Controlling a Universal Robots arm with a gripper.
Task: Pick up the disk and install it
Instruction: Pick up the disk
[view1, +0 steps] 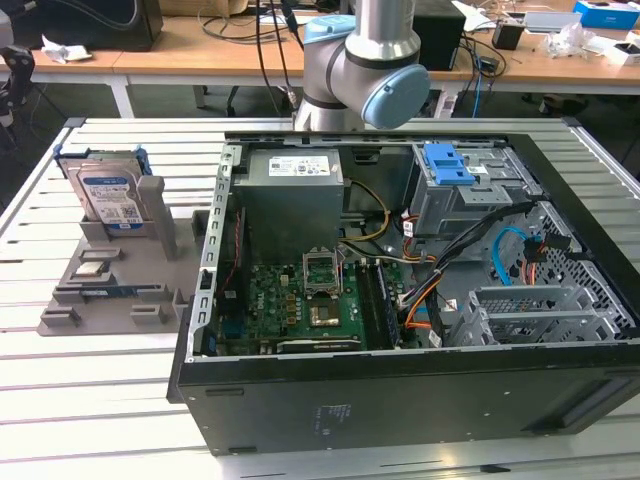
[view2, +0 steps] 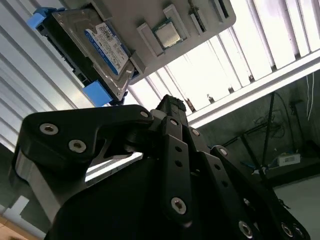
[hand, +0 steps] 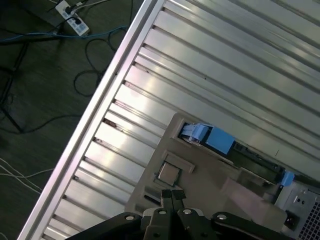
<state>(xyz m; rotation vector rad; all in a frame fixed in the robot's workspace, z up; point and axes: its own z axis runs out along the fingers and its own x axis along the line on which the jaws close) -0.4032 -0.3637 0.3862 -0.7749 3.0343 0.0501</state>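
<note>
Overall, the disk (view1: 112, 200) stands on edge in a slot of the grey holder (view1: 120, 290), which lies on the slatted metal table (view1: 100, 400) at the exterior view's left. It is close beside the open computer case (view1: 400, 400). The label faces outward, and the blue frame shows along the edges of the disk.

In both wrist views the gripper (hand: 171, 194) (view2: 170, 102) hangs above the holder (hand: 200, 170) (view2: 150, 15), clear of the disk (hand: 220, 140) (view2: 102, 45). It points down near a small square chip (hand: 169, 172) (view2: 167, 32) seated in a recess of the holder. The black fingers (hand: 166, 197) are closed tip to tip, with nothing between them.

Inside the case lie a green circuit board (view1: 300, 305), a grey box with a white label (view1: 290, 195) and a metal cage (view1: 470, 200) bearing a blue latch (view1: 447, 163). The arm (view1: 365, 70) rises behind the far wall of the case.
</note>
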